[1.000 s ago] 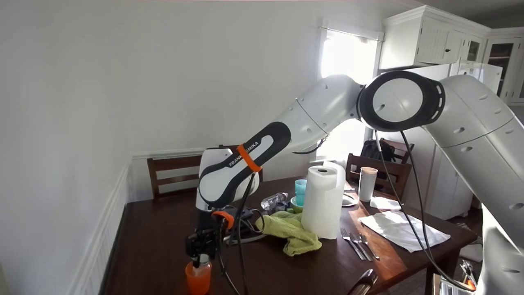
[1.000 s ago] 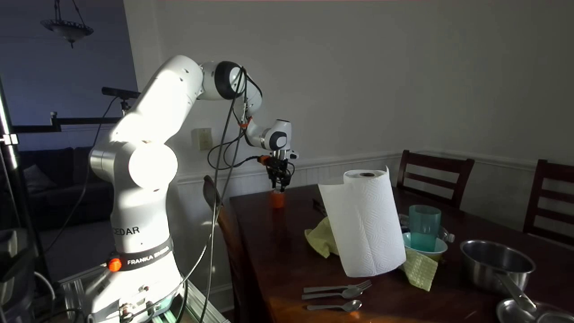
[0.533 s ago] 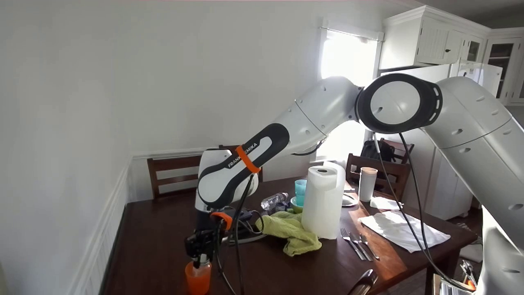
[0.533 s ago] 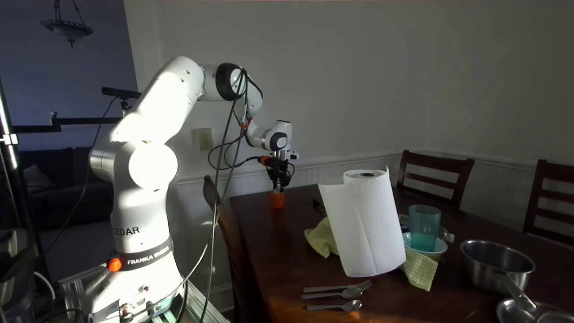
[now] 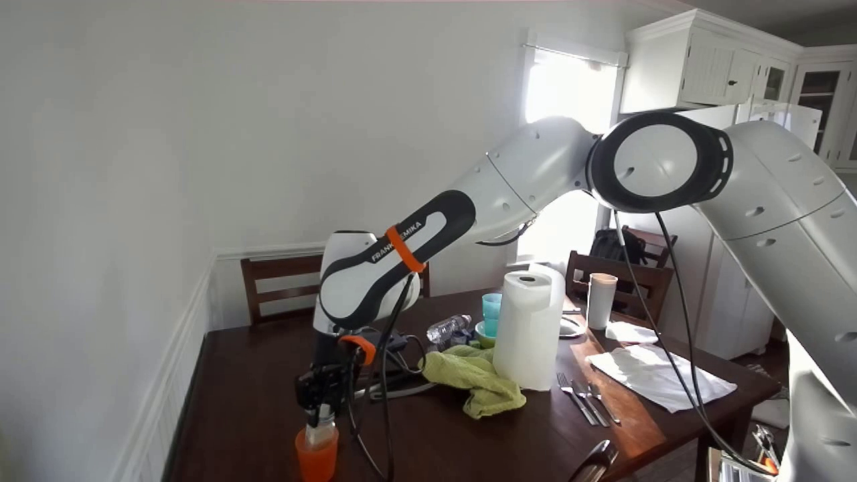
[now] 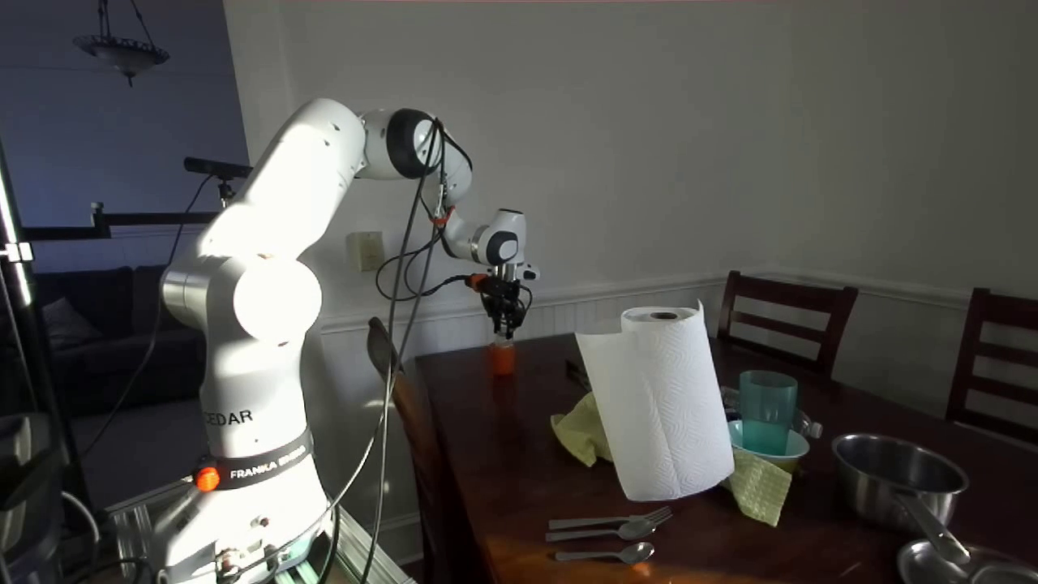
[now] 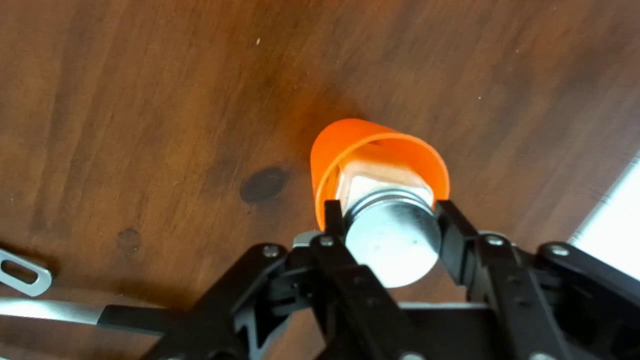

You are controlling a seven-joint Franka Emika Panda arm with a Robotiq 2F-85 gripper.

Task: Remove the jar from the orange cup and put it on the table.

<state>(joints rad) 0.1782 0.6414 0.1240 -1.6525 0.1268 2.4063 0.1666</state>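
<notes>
The jar has a pale clear body and a round silvery lid in the wrist view. Its lower part stands inside the orange cup, and its bottom is hidden there. My gripper is closed around the lid, one finger on each side. In an exterior view the jar shows between the gripper and the cup's rim. The orange cup stands on the dark brown table. The cup also shows below my gripper near the table's far edge.
A paper-towel roll and a green cloth lie to the right of the arm. Cables hang beside the gripper. A pot, blue cup and cutlery are on the table. A metal tool lies near the gripper.
My gripper has risen a little and moved slightly left in an exterior view. More of the jar shows above the cup's rim. The cup has shifted slightly left there.
</notes>
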